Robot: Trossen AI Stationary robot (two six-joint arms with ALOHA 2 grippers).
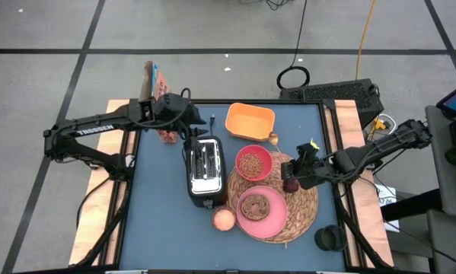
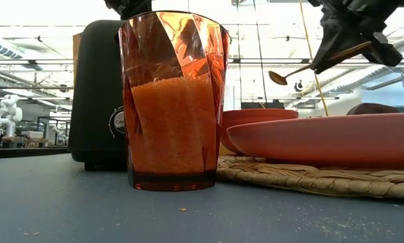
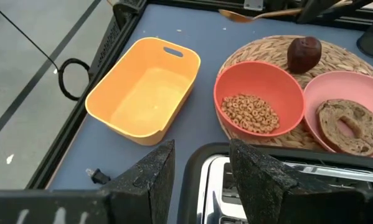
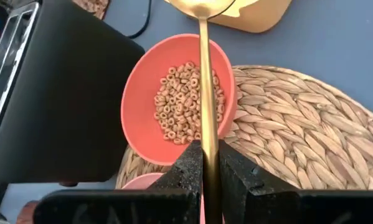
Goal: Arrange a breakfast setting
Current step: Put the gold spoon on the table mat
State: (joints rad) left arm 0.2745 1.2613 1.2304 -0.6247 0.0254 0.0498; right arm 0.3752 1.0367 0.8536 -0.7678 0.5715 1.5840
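A round woven placemat [image 1: 298, 209] lies at the table's right. On it rest a pink bowl [image 1: 253, 162] of cereal rings, a pink plate [image 1: 273, 221] with a brown ring-shaped bread [image 1: 254, 205], and a dark-red fruit [image 1: 291, 185]. My right gripper [image 1: 294, 164] hovers above the mat's far edge, shut on a golden spoon [image 1: 275, 139]. My left gripper [image 1: 193, 135] is open above the far end of the black toaster [image 1: 205, 169]; its fingers [image 3: 152, 180] touch nothing that shows. My right gripper pinches the spoon's handle [image 4: 208, 146] between its two fingers. The fingers come from the table's right, slanting down, and the handle runs on forward past them. The spoon is lifted clear [image 2: 303, 67], its bowl end [image 4: 202, 7] beyond the pink bowl [image 4: 174, 99], near the orange tray.
An empty orange tray [image 1: 250, 122] stands at the far middle. An orange tumbler [image 1: 224, 219] stands near the toaster's near end, left of the plate. A black cup [image 1: 330, 238] stands at the near right. A box [image 1: 163, 106] stands at the far left.
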